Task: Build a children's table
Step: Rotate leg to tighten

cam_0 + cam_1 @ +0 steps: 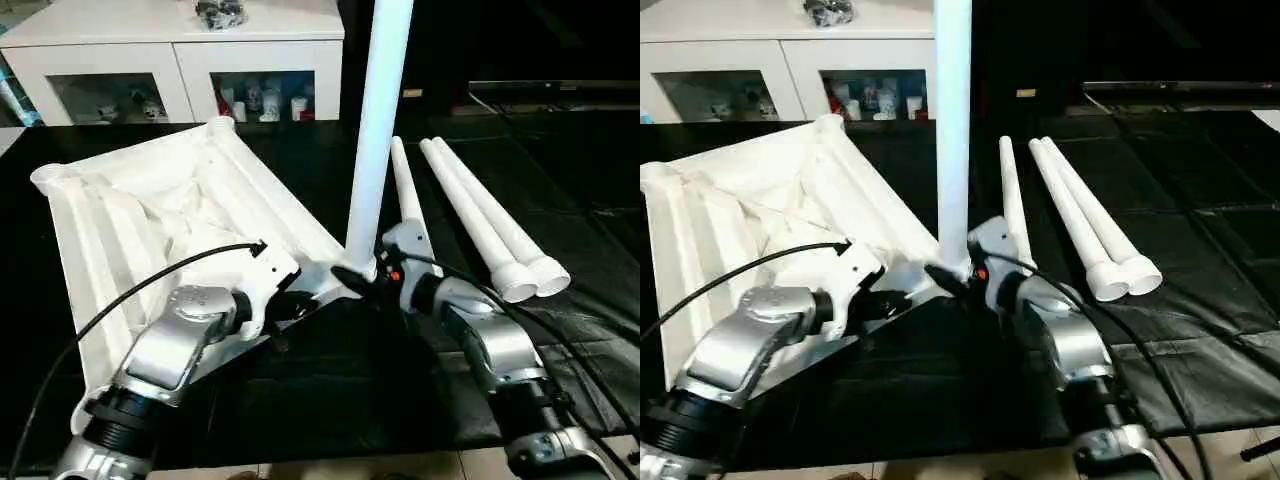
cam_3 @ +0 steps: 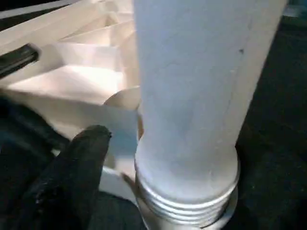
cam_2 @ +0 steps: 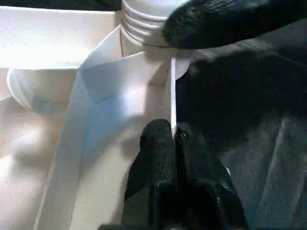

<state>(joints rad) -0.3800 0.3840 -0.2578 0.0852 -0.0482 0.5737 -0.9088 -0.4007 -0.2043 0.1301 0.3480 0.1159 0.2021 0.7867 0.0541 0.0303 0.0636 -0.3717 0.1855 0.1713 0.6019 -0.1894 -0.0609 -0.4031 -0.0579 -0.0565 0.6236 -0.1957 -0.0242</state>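
- Black worktop (image 1: 560, 200) under everything, with a white cabinet (image 1: 180, 55) with glass doors at the far left.
- White table top (image 1: 150, 220) lying upside down on the left of the worktop, ribs facing up, round sockets at the corners.
- One white leg (image 1: 378, 130) standing straight up in the near right corner socket, threaded rings showing at its bottom end.
- Three more legs (image 1: 480, 220) lying side by side on the worktop to the right of the standing one, thick ends toward the near side.
- Left gripper (image 3: 173, 136) at the near edge of the table top, just left of the standing leg; fingers (image 3: 156, 158) squeezed tight on the thin side wall of the table top.
- Right gripper (image 1: 362, 278) at the bottom of the standing leg; fingers (image 2: 81, 163) spread wide, one black finger beside the leg's threaded end, cannot tell if touching.
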